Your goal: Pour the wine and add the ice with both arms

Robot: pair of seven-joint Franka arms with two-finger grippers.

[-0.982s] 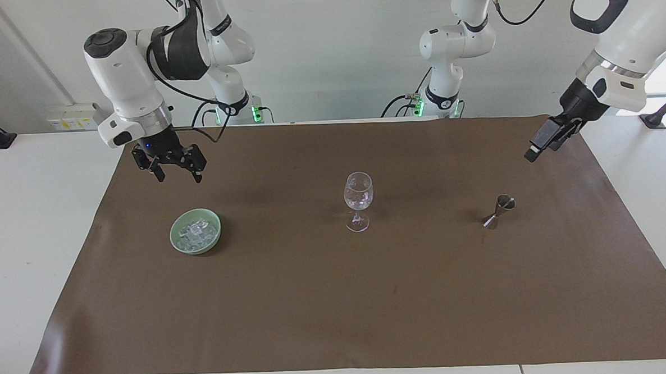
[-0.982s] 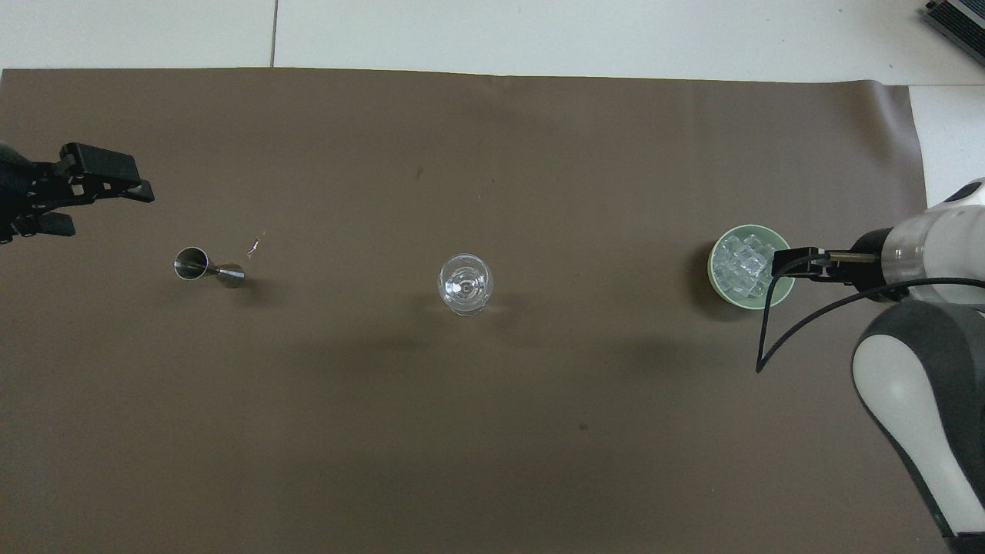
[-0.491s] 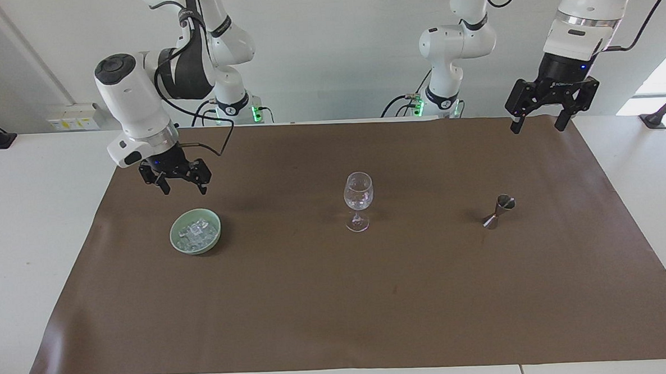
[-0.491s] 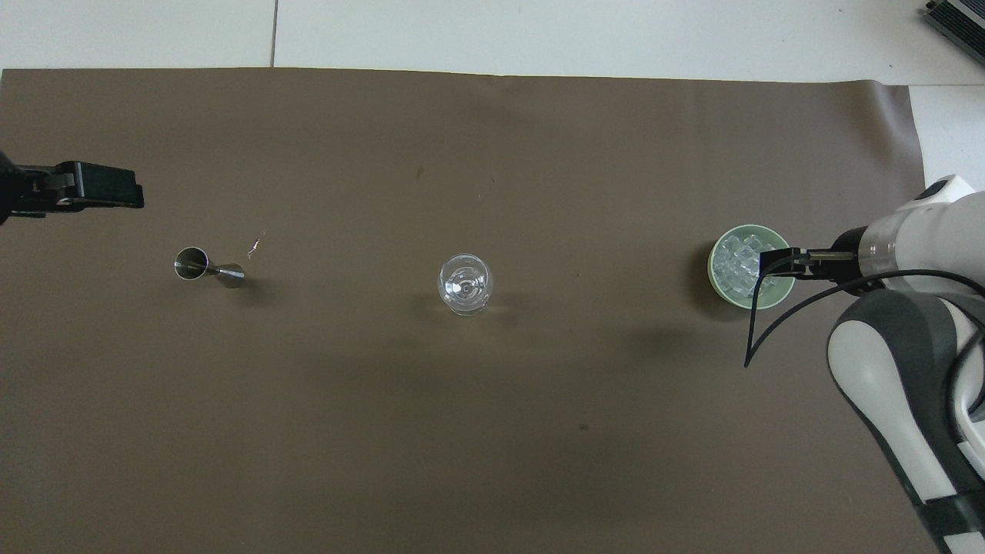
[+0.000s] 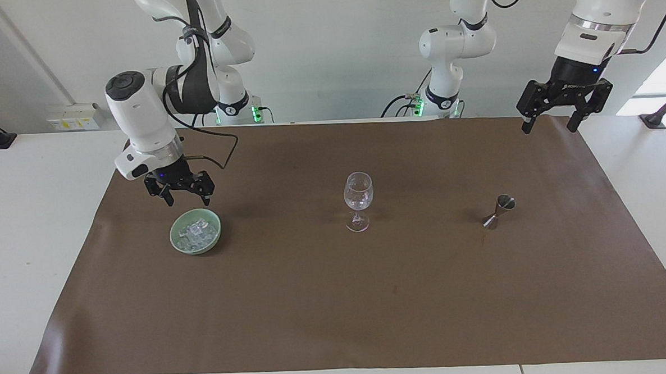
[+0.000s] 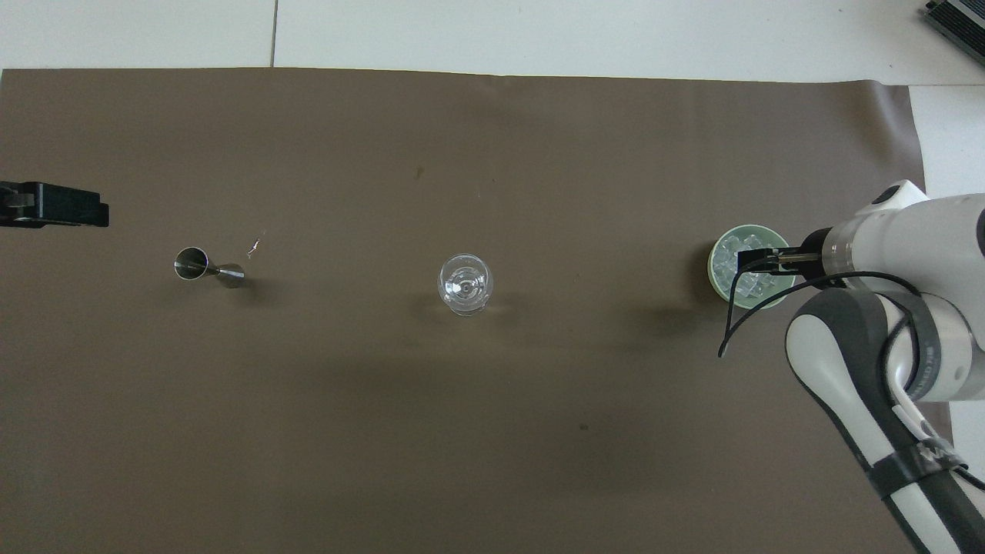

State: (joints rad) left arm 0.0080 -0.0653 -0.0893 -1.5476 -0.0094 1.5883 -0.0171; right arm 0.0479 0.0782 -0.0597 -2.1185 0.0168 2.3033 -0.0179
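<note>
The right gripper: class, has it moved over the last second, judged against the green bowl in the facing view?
Yes. The right gripper has come down toward the green bowl of ice, now open just above its rim.

A white table (image 5: 37,233) carries a large brown mat (image 5: 338,305) that covers most of its top, leaving white margins at both ends. A clear stemmed wine glass (image 5: 358,201) stands upright on the mat near its middle. Well apart from the glass, toward the right arm's end, sits a pale green bowl (image 5: 195,231) holding clear ice cubes (image 5: 197,231). Well apart from the glass toward the left arm's end, a small metal jigger (image 5: 499,210) stands upright on the mat.
</note>
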